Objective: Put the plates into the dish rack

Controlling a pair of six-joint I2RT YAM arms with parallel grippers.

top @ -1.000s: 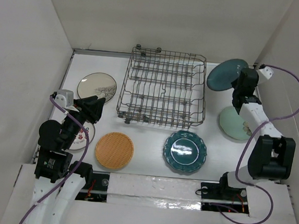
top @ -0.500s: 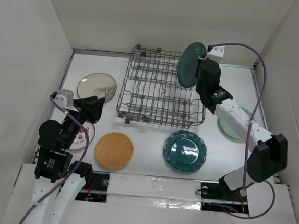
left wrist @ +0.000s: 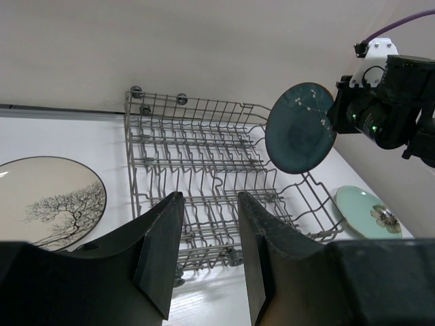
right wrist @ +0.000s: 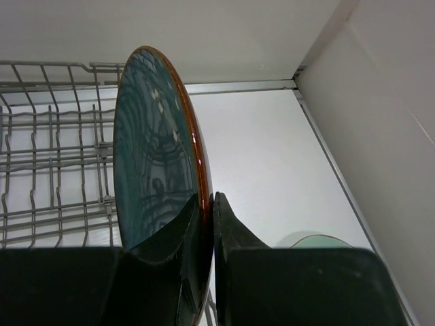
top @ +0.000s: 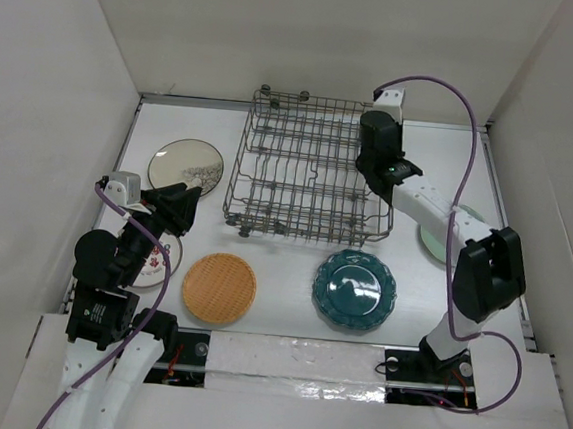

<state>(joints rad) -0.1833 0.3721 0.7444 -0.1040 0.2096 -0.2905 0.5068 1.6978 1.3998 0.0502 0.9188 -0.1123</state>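
Right gripper (right wrist: 205, 204) clenched on the rim of the blossom-patterned dark teal plate (right wrist: 153, 149), which stands upright over the right end of the dish rack (top: 311, 166), upper centre of the top view. Left gripper (left wrist: 207, 204) parted and empty, lower left. Scalloped teal plate (top: 355, 289) and orange plate (top: 219, 288) lie flat on the table (top: 282, 264).

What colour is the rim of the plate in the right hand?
Orange-brown, on the dark teal plate; clearest in the right wrist view.

Table (top: 291, 275): white, walled in
Centre towards 12 o'clock: dish rack (top: 311, 166)
10 o'clock: cream tree plate (top: 185, 166)
8 o'clock: red-character plate (top: 154, 260), partly hidden
7 o'clock: orange plate (top: 219, 288)
5 o'clock: scalloped teal plate (top: 354, 290)
3 o'clock: mint plate (left wrist: 367, 212)
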